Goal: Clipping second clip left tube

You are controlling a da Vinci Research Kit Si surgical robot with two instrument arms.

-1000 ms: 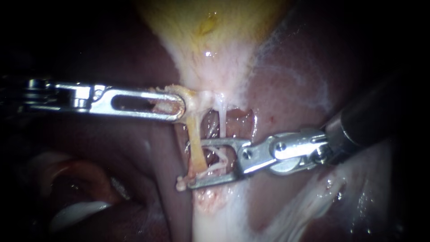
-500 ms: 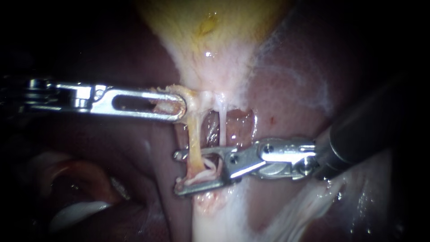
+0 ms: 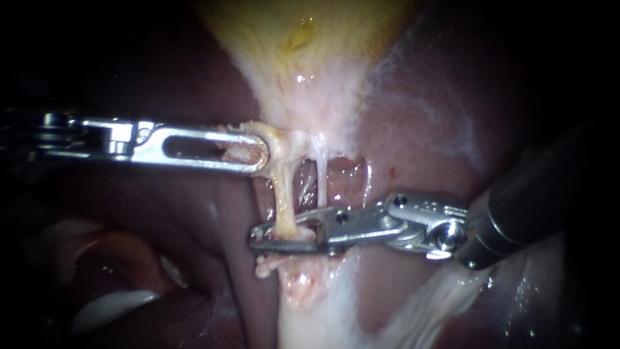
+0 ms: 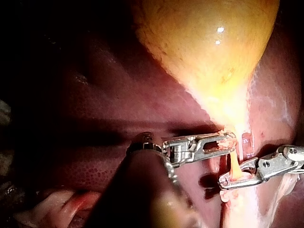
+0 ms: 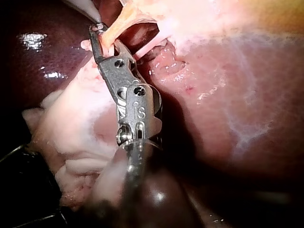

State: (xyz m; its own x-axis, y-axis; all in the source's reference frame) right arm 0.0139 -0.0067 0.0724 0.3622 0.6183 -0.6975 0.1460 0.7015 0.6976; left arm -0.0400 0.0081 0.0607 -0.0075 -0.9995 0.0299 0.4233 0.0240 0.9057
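Observation:
The yellow gallbladder [image 3: 303,58] narrows to a neck, from which two tubes run down. My left instrument [image 3: 257,152] enters from the left, its slotted jaws shut on the tissue at the gallbladder neck, pulling it sideways. The yellowish left tube [image 3: 282,194] hangs taut below that grip. My right instrument [image 3: 256,237] reaches across from the right with both jaws still partly open around the left tube's lower end. The thin white right tube [image 3: 321,181] passes just behind the right jaws. The left wrist view shows the left jaws [image 4: 229,140] and the right jaws [image 4: 227,180]. In the right wrist view the right jaws [image 5: 100,38] stand apart around the tube [image 5: 118,23].
Dark red liver [image 3: 439,129] surrounds the field. A band of pale fatty tissue [image 3: 310,310] runs downward under the right jaws, with frayed bits at the tube's base. Pink and white folds [image 3: 116,271] lie at the lower left.
My right instrument's jaws, wide open a second ago, slid left around the left tube but have not yet closed on it. My left instrument has held still.

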